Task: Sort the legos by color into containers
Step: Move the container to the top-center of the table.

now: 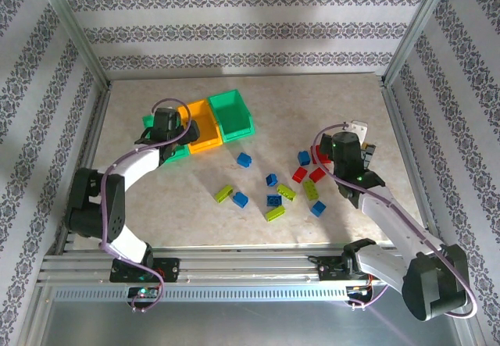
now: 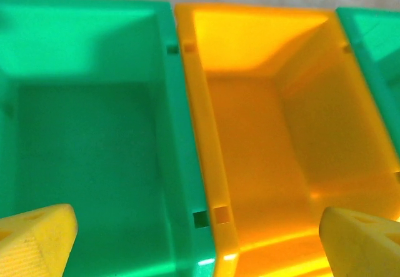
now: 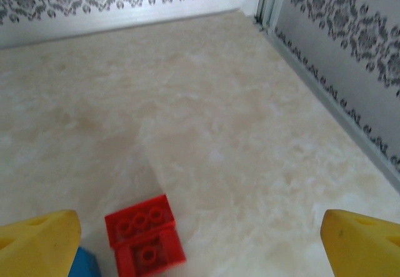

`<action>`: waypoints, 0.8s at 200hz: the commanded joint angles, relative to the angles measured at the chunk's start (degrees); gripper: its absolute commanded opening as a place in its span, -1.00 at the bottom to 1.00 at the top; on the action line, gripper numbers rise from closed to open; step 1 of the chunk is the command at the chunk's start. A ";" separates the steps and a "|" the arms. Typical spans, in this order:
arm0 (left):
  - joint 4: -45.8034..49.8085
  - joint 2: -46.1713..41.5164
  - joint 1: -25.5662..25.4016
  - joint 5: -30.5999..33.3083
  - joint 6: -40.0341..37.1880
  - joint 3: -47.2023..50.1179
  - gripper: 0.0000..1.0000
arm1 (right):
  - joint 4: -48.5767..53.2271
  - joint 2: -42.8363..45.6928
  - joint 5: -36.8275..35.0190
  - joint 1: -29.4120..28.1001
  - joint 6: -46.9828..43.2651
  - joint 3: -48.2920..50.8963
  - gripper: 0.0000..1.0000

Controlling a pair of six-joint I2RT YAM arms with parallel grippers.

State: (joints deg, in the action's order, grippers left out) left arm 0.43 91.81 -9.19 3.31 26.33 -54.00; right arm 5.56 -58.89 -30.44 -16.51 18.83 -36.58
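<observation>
Three containers (image 1: 200, 124) at far left, the left gripper (image 2: 200, 249) spread wide and empty over the wall between the green bin (image 2: 81, 146) and orange bin (image 2: 269, 158). Mid-table, legos (image 1: 273, 200) loose and unsorted; at right, right gripper (image 3: 200, 246) wide open, empty, above a red brick (image 3: 145, 236). Risk of closing off-centre, skidding it away or catching the blue piece (image 3: 86, 266) just beside.

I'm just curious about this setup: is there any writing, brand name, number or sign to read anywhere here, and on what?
No text can be read anywhere.
Wallpaper: only an ornamental pattern, no letters.
Green bin and orange bin: plain walls, no label.
Red lego: studs too blurred to show any marking.
</observation>
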 commanded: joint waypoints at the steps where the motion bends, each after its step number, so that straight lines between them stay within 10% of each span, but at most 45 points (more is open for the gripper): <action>1: 3.53 2.12 -0.49 1.48 1.88 -2.63 0.95 | 9.65 2.14 0.08 -0.88 6.51 -1.82 0.97; 105: 3.01 9.82 -4.83 -1.58 -0.60 -5.01 -0.16 | 23.44 -1.31 4.88 -1.20 20.90 -4.00 0.96; 160: 2.20 8.69 -8.32 -2.08 3.82 -2.64 -0.34 | 26.32 -6.30 9.96 -1.26 24.99 -6.34 0.92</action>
State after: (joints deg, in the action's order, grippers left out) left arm 2.15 101.62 -15.00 2.66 27.59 -57.65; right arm 29.06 -63.35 -23.79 -17.15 40.51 -40.73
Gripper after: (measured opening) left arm 0.336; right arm 0.971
